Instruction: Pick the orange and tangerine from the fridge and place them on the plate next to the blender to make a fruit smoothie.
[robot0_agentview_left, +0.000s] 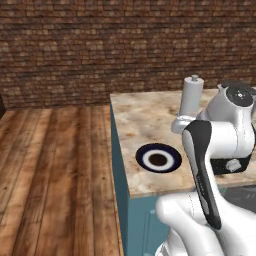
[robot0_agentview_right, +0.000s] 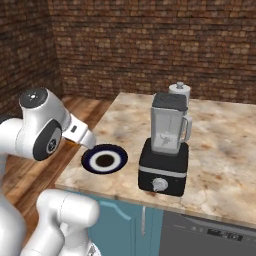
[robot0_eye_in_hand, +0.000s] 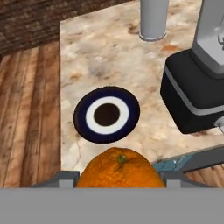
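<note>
In the hand view my gripper (robot0_eye_in_hand: 118, 177) is shut on a round orange (robot0_eye_in_hand: 120, 168) with a small green stem spot. Its grey fingers (robot0_eye_in_hand: 65, 178) press the fruit from both sides. Ahead of it a plate (robot0_eye_in_hand: 81, 116) with a dark blue rim, a white ring and a dark centre lies bare on the marble counter; both base views show this plate (robot0_agentview_left: 141, 157) (robot0_agentview_right: 88, 161) too. The blender (robot0_agentview_right: 164, 145) (robot0_eye_in_hand: 192, 96) stands just right of the plate, black base under a clear jug. The tangerine and the fridge are out of view.
A pale upright cylinder (robot0_agentview_left: 191, 95) (robot0_agentview_right: 179, 90) (robot0_eye_in_hand: 154, 19) stands behind the blender. The counter (robot0_agentview_right: 225, 150) ends at a near edge and a left edge over teal cabinets (robot0_agentview_left: 135, 220). Wooden floor (robot0_agentview_left: 55, 165) lies to the left, a brick wall behind.
</note>
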